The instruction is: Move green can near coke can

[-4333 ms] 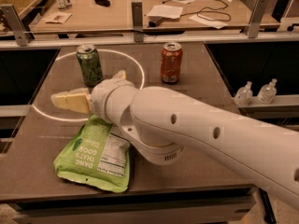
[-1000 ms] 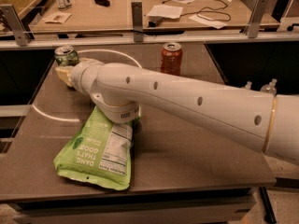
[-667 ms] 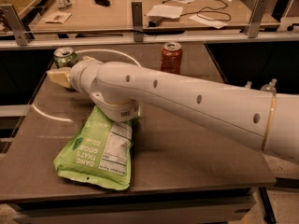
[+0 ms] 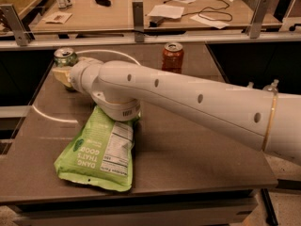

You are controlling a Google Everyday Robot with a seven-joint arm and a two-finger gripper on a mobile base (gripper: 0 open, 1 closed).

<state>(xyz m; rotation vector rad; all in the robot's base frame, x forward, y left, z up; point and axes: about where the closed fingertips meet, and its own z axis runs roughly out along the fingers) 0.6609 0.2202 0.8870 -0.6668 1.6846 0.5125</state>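
- Brown speckled tabletop (image 4: pixel 202 149) in warm indoor light, a thin white ring of light reflected on it
- Behind a metal rail (image 4: pixel 141 34), a wooden desk (image 4: pixel 108 15) with papers (image 4: pixel 171 11) and a black cable (image 4: pixel 214 14)
- Dark green can (image 4: pixel 65 57) upright at the far left edge, well apart from the coke can (image 4: pixel 172 58) at back centre
- Cream gripper (image 4: pixel 61 75) right at the green can's front; holding it or not, cannot tell
- White arm (image 4: pixel 188 100) stretched over a light-green snack bag (image 4: pixel 101 152)
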